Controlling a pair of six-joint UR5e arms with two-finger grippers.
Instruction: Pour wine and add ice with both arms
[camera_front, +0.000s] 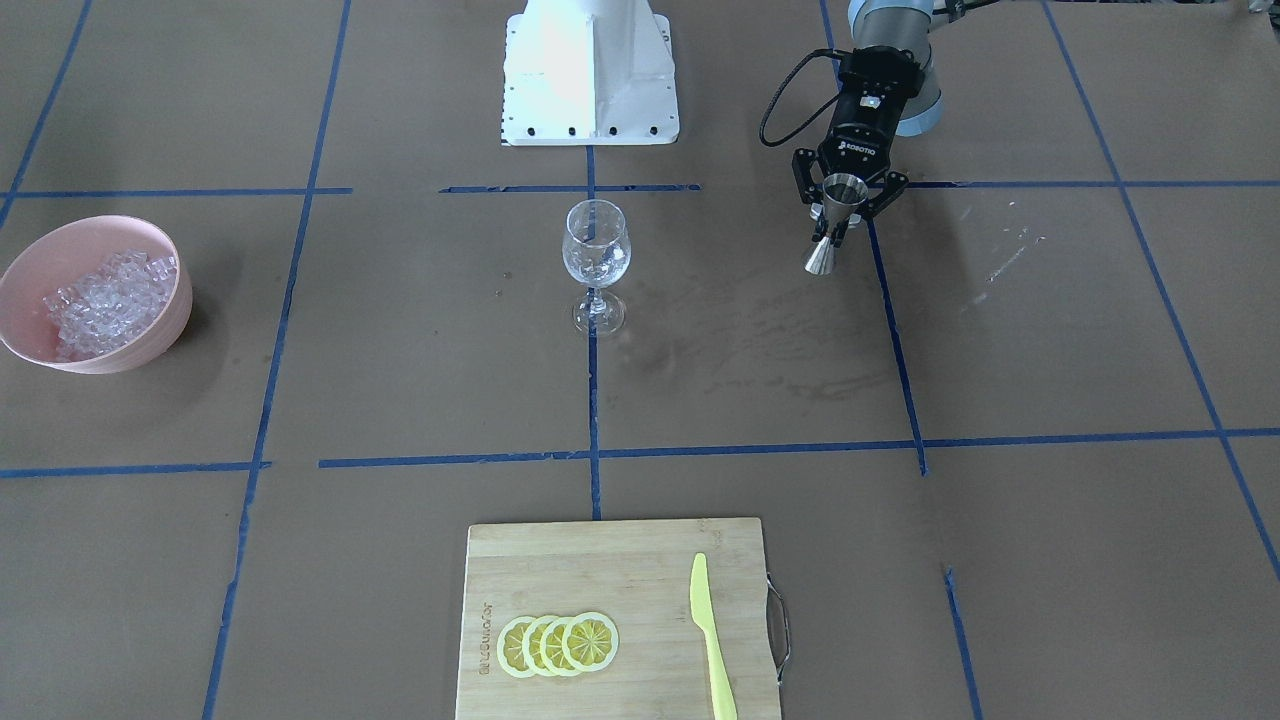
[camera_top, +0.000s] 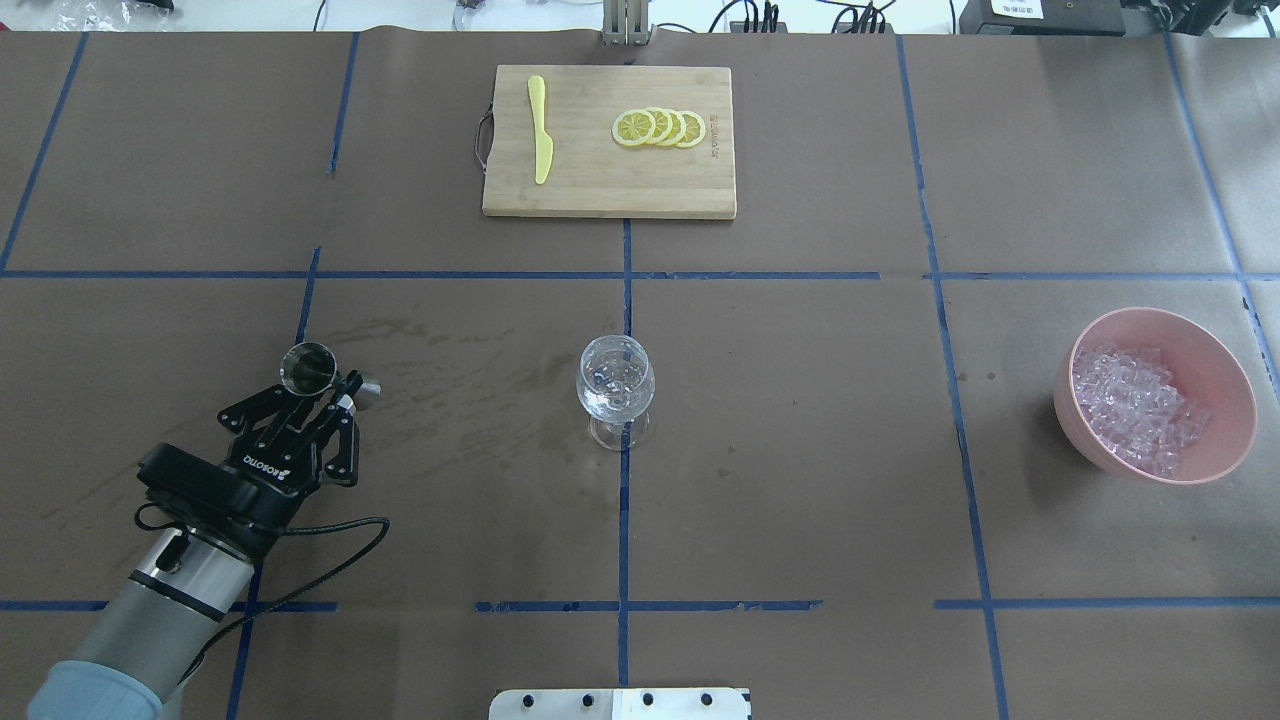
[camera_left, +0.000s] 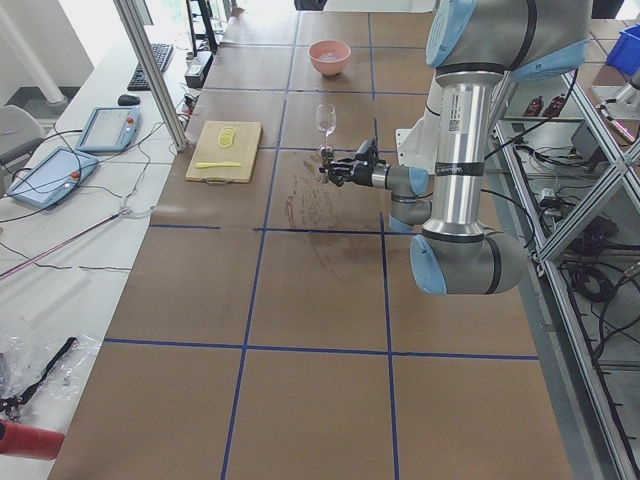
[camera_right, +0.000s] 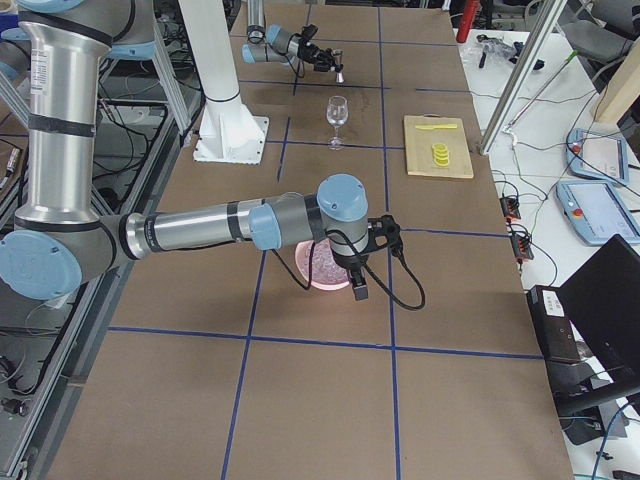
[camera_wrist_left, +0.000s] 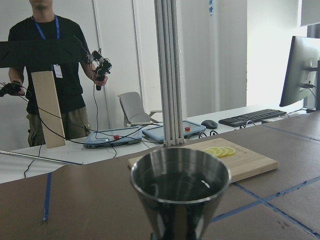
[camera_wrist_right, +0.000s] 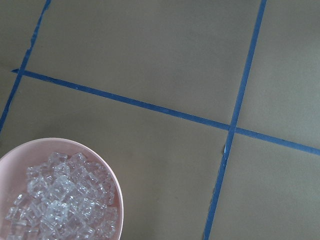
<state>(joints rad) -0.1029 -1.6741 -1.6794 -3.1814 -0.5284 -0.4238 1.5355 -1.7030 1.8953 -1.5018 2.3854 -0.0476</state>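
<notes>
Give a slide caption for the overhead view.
Left pincer holds a steel jigger; wine glass central, ice bowl at right.

Silver-grey tubes, light-blue joint caps on left arm (camera_top: 170, 600) and right arm (camera_right: 190, 230). Black left gripper (camera_top: 322, 392), linked fingers, white ROBOTIQ lettering (camera_top: 262, 463) on body; black cable (camera_top: 340, 535) loops off wrist. Black right gripper (camera_right: 360, 285), similar cable. White base block (camera_front: 590, 80), dark bolts (camera_front: 590, 131) along edge.
</notes>
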